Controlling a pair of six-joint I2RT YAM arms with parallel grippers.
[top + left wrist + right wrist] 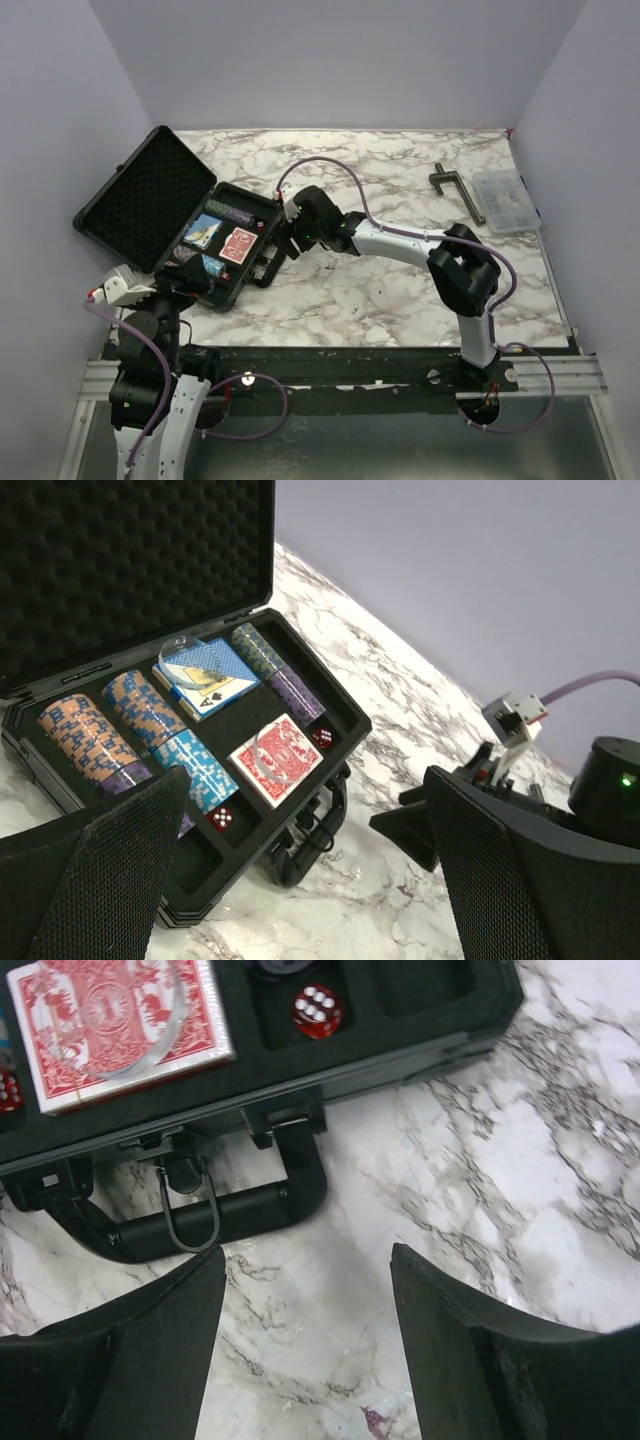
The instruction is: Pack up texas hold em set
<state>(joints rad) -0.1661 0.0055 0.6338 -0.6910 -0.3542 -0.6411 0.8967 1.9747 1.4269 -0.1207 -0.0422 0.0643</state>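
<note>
The black case (262,205) of the texas hold em set lies open at the table's left, its foam-lined lid (150,195) tilted back. Inside are rows of chips (90,740), a blue card deck (205,675), a red card deck (277,760) and two red dice (222,820). My right gripper (308,1255) hovers open over bare marble just in front of the case's handle (200,1222), with nothing between its fingers. At the case's near corner my left gripper (305,780) stands wide open and holds nothing.
A clear plastic compartment box (505,200) and a dark T-shaped clamp (458,190) lie at the back right. Walls close the table on three sides. The right arm (400,240) stretches across the middle of the marble top.
</note>
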